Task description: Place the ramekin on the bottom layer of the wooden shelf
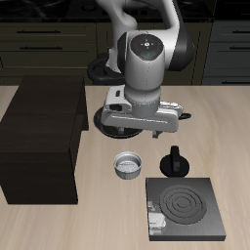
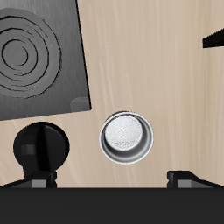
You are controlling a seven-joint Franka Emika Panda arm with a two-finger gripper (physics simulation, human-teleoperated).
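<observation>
Tool (image 2: 112,179) hovers wide open, empty, above ramekin (image 2: 126,137).
Centre my fingers across its rim before descending; wooden shelf (image 1: 39,137) awaits.

My own tool hides most of the frying pan (image 1: 105,122) in the exterior view. In the wrist view only a corner of the wooden shelf (image 2: 215,39) shows, and the stove plate (image 2: 39,52) is cut off at the edge.

Even, soft simulator light, faint shadows under objects, both views sharp, low-resolution, without glare
</observation>
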